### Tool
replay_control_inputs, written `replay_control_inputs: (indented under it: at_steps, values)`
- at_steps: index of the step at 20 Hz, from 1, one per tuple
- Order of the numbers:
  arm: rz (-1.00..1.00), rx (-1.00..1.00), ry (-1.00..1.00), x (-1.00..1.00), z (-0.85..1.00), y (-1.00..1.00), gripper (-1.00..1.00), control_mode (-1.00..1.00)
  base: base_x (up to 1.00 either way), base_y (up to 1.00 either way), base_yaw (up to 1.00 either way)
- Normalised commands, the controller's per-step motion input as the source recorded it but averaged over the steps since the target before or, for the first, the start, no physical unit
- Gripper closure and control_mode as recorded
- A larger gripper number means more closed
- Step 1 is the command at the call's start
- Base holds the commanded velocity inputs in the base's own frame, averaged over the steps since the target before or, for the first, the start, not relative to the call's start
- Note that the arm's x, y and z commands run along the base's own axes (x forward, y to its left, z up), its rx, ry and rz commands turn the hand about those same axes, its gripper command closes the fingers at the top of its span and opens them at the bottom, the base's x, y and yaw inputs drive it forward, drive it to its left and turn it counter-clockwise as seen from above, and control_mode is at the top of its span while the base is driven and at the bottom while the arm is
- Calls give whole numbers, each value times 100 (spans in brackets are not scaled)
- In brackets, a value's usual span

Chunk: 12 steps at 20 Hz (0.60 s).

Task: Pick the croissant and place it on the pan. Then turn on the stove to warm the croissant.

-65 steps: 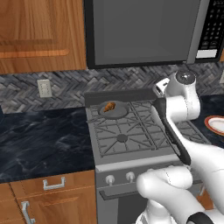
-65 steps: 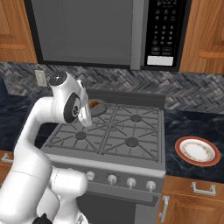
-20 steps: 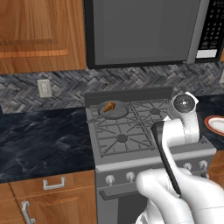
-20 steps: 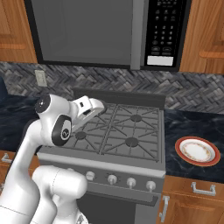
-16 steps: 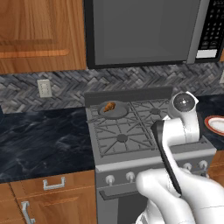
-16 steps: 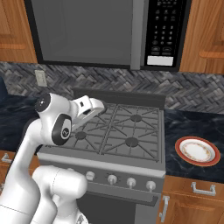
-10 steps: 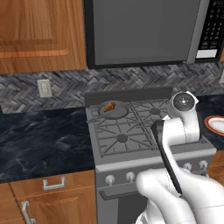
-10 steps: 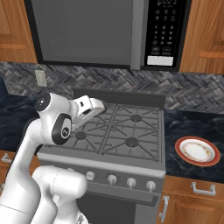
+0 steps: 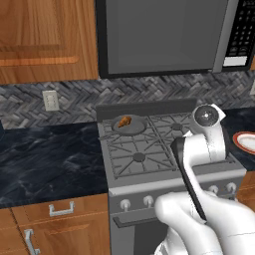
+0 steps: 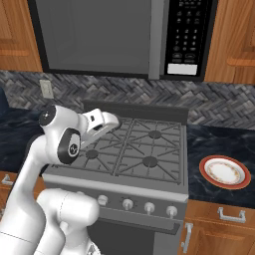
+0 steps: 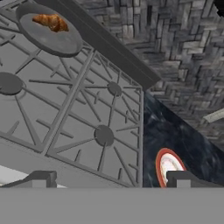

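The croissant (image 9: 124,121) lies in the pan (image 9: 135,128), which sits on the stove's (image 9: 144,152) back left burner. In the hand view the croissant (image 11: 51,22) rests near the far side of the pan (image 11: 59,43) at the upper left. My gripper (image 11: 111,179) hangs open and empty above the front of the stove (image 11: 87,109), well apart from the pan. The white hand (image 10: 102,122) hovers over the left burners. The round front knobs (image 10: 128,203) sit in a row below.
A white plate with an orange-red rim (image 10: 225,172) stands on the dark counter right of the stove. A grey microwave (image 10: 124,37) hangs above. Wooden cabinets flank it, and a patterned backsplash (image 9: 64,97) runs behind.
Since about three seconds ago the arm has drawn back from the pan toward the stove's front. Over the last second it has barely moved. The croissant stays in the pan.
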Motion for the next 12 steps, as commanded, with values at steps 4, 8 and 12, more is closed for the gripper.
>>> replay_control_inputs:
  at_steps: [4,8,12]
  values:
    - [-3,3,0,-2,0,-5,-100,-100,0,0,0]
    - [-3,4,-2,-7,0,-7,-100,-100,0,0,0]
    - [-2,1,0,-8,0,0,-100,-100,0,0,0]
